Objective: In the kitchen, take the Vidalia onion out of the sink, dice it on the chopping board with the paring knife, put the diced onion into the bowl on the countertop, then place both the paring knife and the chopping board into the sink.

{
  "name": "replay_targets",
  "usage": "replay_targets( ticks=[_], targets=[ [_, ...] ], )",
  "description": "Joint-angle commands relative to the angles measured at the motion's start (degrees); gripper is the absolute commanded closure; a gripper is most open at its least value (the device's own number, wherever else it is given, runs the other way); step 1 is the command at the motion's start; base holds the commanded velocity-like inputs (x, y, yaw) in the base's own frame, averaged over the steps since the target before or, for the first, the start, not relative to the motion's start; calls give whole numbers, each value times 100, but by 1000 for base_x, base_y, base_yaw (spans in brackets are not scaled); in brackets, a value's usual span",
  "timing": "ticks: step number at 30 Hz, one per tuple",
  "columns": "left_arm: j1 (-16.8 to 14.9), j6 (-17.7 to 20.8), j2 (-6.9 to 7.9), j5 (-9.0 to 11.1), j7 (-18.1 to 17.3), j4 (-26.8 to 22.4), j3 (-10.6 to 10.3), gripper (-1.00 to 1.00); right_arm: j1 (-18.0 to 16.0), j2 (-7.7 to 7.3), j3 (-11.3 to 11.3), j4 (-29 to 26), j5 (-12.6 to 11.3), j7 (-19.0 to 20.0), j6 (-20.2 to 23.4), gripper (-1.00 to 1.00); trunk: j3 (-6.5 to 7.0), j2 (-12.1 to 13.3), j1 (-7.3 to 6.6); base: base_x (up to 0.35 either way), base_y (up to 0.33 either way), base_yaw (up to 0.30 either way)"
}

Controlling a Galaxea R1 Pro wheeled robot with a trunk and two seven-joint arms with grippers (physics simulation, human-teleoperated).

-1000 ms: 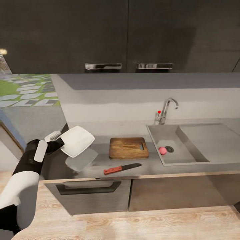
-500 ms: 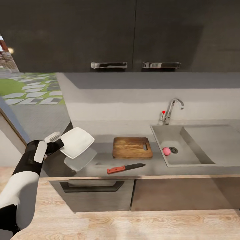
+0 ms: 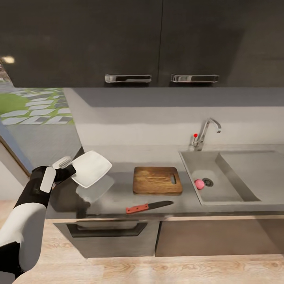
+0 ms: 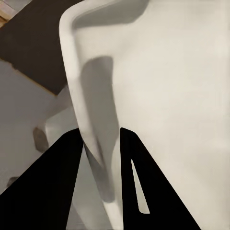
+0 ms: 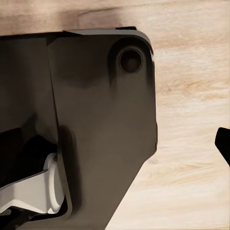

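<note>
The tabletop (image 3: 118, 195) is long and grey and runs from left to right in the head view. The sink (image 3: 221, 193) is set in its right part. The chopping board (image 3: 157, 180) lies near the middle, just left of the sink, with its handle hole at the sink end. The bowl (image 3: 91, 168) is not on the tabletop: the left end effector (image 3: 69, 169) holds it by the rim, tilted, above the left end; in the left wrist view the fingers (image 4: 50, 187) close on the rim. The paring knife (image 3: 149, 206) lies near the front edge, in front of the board, handle to the left and blade to the right. The Vidalia onion (image 3: 199, 184) rests in the basin beside the drain, well to the right of the left end effector. I judge the right arm is better placed for it. Whether the right end effector is wide or narrow, I cannot tell.
</note>
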Motion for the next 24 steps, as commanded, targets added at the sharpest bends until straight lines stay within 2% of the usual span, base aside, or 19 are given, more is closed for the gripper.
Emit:
replay_targets(
  ticks=[1, 7, 24],
  targets=[
    [-5, 20, 0, 71, 41, -4, 4, 100, -4, 1, 49, 5, -57, -18, -20, -100, -11, -11, 5, 216, 0, 0],
    [-5, 20, 3, 71, 41, 95, 11, 100, -4, -2, 49, 7, -57, -18, -26, -100, -11, -11, 5, 165, 0, 0],
    [-5, 20, 8, 71, 41, 155, 13, 100, -4, -2, 50, 8, -57, -18, -19, -100, -123, -11, 5, 5, 0, 0]
  ],
)
